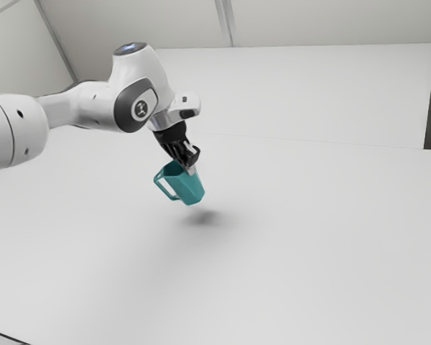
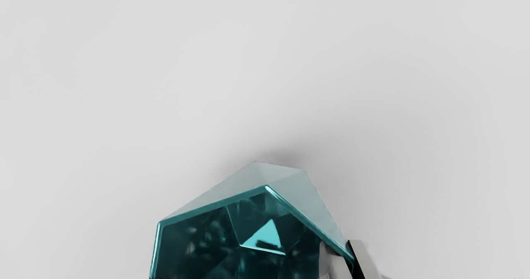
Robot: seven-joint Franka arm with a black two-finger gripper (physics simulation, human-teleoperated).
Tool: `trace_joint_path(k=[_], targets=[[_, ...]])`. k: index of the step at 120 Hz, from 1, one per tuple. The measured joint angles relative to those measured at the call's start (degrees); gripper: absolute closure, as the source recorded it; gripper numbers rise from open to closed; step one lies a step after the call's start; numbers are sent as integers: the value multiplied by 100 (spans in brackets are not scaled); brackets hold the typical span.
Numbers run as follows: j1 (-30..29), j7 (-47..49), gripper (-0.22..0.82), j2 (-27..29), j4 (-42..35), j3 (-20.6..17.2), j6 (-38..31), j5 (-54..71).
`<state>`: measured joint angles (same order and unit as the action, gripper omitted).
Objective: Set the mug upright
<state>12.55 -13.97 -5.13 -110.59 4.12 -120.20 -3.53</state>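
the teal mug (image 1: 187, 188), which has flat angular sides and a smooth surface, is tilted in the air above the plain, matt white table (image 1: 294, 251), and the black gripper (image 1: 192, 169) is pinching its wall near the rim, with one finger inside and one outside. in the exterior view i can see the angular handle (image 1: 163, 188) toward the exterior view's left, while the wrist view shows the dark, glossy interior with its many facets
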Motion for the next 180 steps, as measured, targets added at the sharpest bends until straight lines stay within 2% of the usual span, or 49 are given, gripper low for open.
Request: trace_joint_path(k=[20, 67, 96, 133, 180], targets=[[-50, 305, 79, 17, -25, 72, 68, 568], [-275, 998, 79, 433, -781, 332, 100, 930], [-423, 1350, 79, 303, -972, 336, 66, 999], [5, 1676, 79, 193, -985, 332, 73, 1031], [-130, 1948, 79, 166, -1039, 328, 147, 1033]])
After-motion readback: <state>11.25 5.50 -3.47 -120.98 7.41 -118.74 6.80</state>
